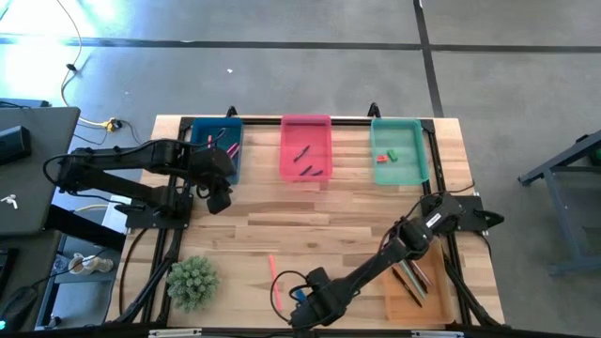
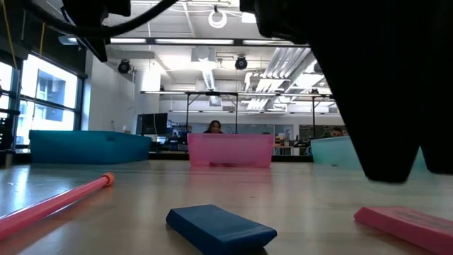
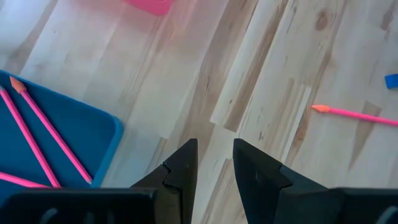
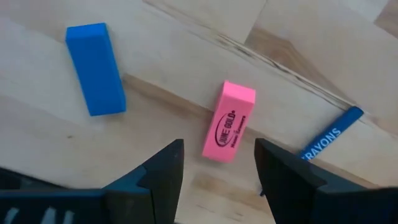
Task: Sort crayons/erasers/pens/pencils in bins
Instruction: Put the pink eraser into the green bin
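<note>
Sorting partly done: shallow plastic bins hold some items; right gripper, fingers spread and empty, hovers over pink block eraser, blue block eraser loose beside it.

Wooden table, light planks, black frame along its edges. Small spiky green plant sits at the near left corner of the tabletop.

Grey floor around the table, dark tape lines crossing it. Yellow cable trails over the floor at far left, near a bright patch of light.

Black side surface left of the table.

Low view: open room behind, white ceiling with ducts and lamps, tall windows at left. A person shows behind the far edge.
</note>
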Available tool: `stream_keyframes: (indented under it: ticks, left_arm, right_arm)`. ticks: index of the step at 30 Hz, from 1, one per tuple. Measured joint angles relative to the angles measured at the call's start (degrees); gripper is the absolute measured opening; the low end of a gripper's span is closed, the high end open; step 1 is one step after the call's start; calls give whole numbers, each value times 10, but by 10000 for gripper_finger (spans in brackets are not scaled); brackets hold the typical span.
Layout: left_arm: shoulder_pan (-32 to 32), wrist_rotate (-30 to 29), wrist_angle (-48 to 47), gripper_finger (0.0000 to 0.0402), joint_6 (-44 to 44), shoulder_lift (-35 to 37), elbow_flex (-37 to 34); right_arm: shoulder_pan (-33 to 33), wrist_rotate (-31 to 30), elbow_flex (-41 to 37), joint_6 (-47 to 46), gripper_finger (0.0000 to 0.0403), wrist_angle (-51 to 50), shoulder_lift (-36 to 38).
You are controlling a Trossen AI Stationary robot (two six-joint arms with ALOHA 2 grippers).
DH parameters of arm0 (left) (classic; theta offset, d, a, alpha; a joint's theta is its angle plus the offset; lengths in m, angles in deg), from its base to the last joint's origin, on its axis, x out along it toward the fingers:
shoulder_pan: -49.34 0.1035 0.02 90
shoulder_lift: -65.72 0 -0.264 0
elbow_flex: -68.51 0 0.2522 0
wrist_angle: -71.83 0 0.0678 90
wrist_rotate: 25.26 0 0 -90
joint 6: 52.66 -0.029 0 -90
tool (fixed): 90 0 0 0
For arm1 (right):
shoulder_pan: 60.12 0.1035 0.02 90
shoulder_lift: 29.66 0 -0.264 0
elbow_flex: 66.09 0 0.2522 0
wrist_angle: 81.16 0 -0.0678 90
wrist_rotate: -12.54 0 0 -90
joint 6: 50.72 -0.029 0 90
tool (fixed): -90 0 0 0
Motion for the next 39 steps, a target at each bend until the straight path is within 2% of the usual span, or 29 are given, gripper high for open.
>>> stream_keyframes:
  ticks: [10, 15, 25, 34, 39]
  left_arm:
    - [0, 0, 0, 90, 0, 0, 0]
    - [0, 0, 0, 90, 0, 0, 0]
    - [0, 0, 1, 90, 0, 0, 0]
    - [0, 0, 1, 90, 0, 0, 0]
    - [0, 0, 0, 90, 0, 0, 0]
  right_arm:
    - [-2, 0, 0, -1, 189, 1, -23]
    - [-3, 26, 2, -2, 187, 4, -35]
    - [-4, 33, 3, -2, 137, 15, -38]
    - [-4, 37, 1, -26, 132, 29, -39]
    - [-2, 37, 1, -27, 111, 32, -39]
